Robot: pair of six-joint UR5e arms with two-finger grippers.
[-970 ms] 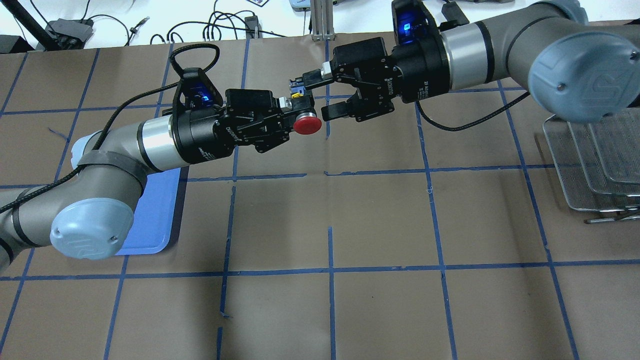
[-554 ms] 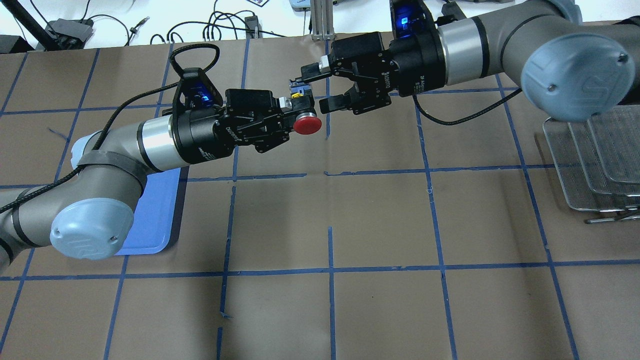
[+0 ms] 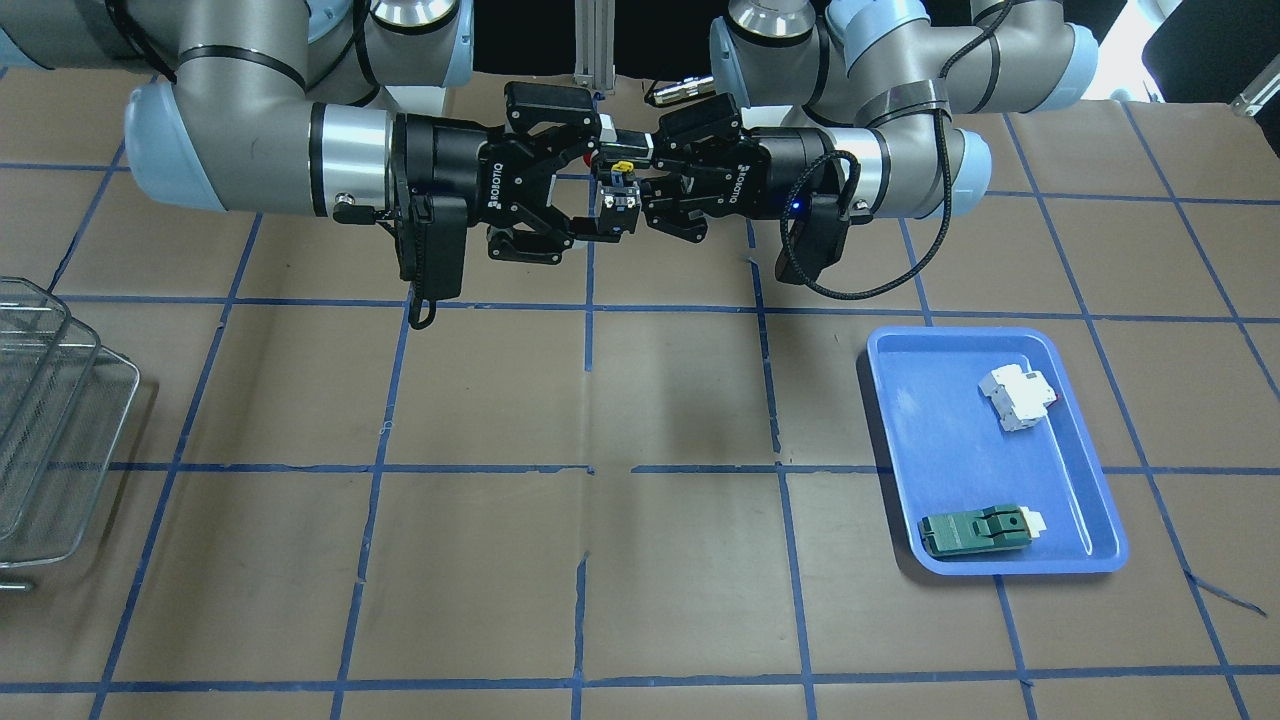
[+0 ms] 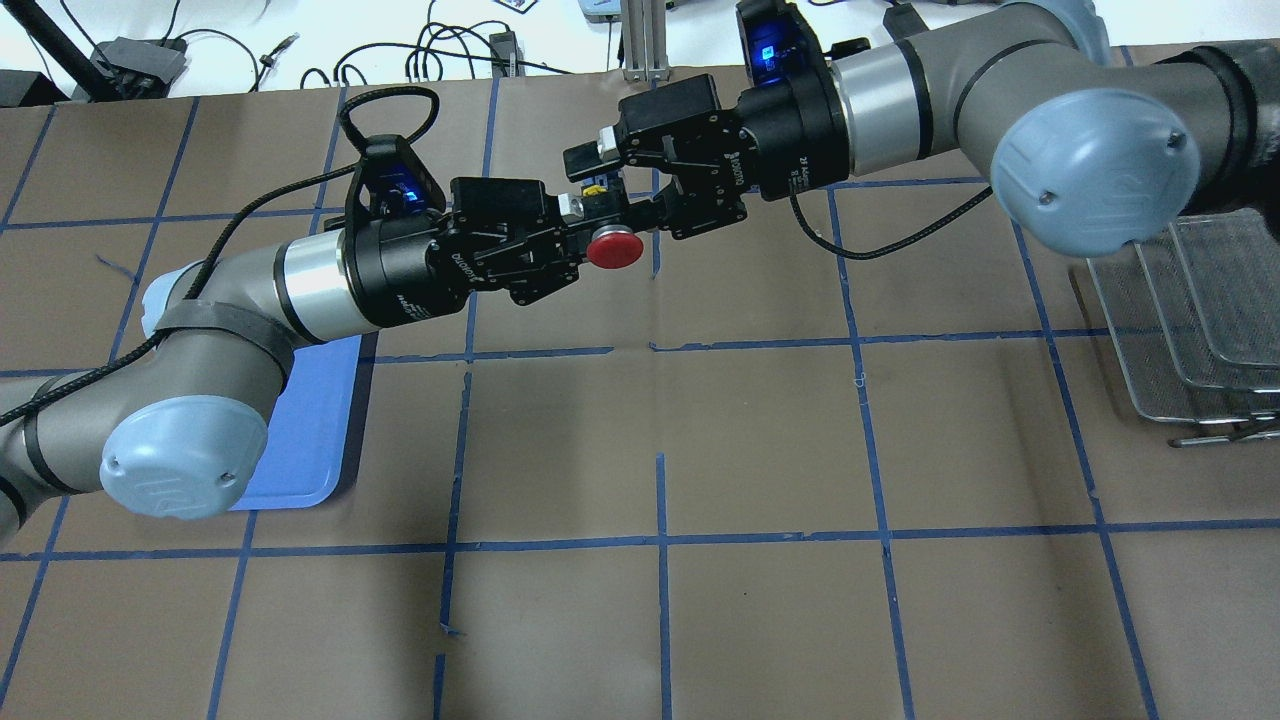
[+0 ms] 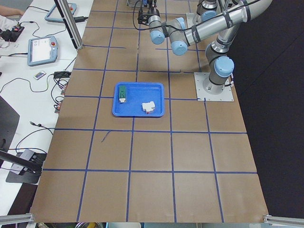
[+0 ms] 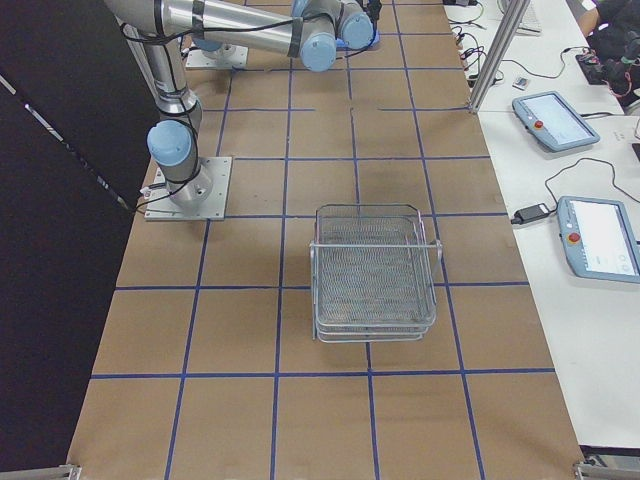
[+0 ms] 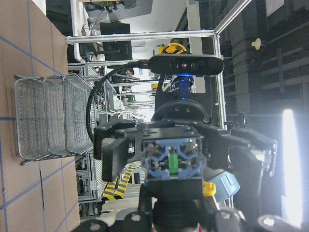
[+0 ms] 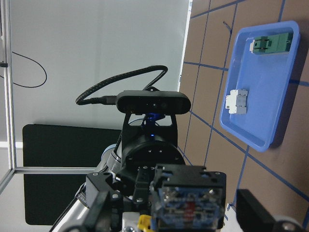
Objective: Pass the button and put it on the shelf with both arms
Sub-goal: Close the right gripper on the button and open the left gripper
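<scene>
A blue plastic tray [image 3: 900, 420] sits flat on the worktop [image 3: 650, 400], which is covered in brown paper marked into squares by blue tape and reaches well past the tray on every side. A white breaker block [image 3: 1018, 397] lies in the tray close to one long rim, and a flat dark-green module [image 3: 980, 530] lies well apart from it along a short rim. Past the worktop's long edge a white side table holds loose black cables [image 4: 450, 50] and two grey handheld screens [image 6: 600, 235].
</scene>
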